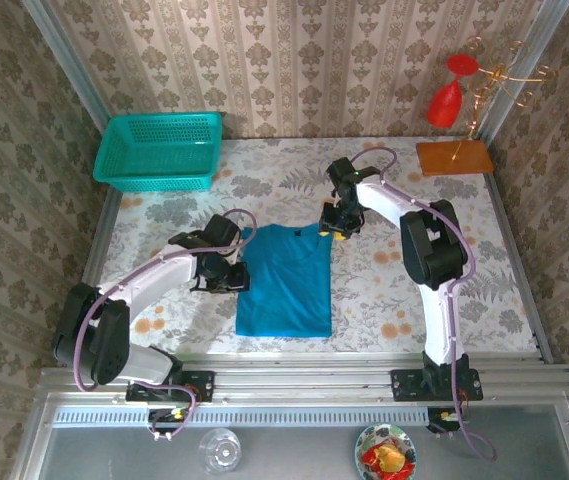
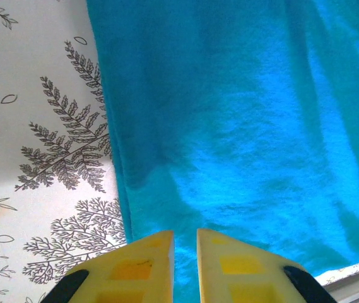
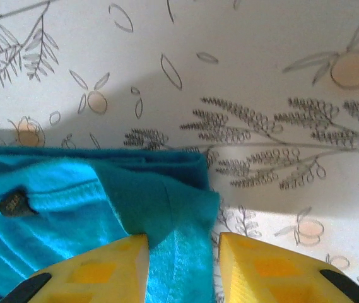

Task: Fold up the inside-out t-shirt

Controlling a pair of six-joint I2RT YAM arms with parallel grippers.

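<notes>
The inside-out t-shirt (image 1: 284, 282) lies flat on the table as a teal-blue rectangle with its sides folded in. My left gripper (image 1: 226, 275) hovers at its left edge. In the left wrist view its yellow fingers (image 2: 147, 259) stand a narrow gap apart above the cloth (image 2: 242, 126), holding nothing. My right gripper (image 1: 336, 228) is at the shirt's far right corner. There the folded corner (image 3: 166, 202) lies between the spread jaws of the right gripper (image 3: 183, 236), loose and not pinched. A small dark label (image 3: 14, 203) shows near the neckline.
A teal mesh basket (image 1: 159, 150) stands at the back left. At the back right a wooden base (image 1: 454, 157) carries a wire stand with a red glass (image 1: 446, 100). The patterned tablecloth (image 1: 414, 290) is bare right of the shirt. A glass (image 1: 219, 450) and a bowl (image 1: 386, 450) sit below the front rail.
</notes>
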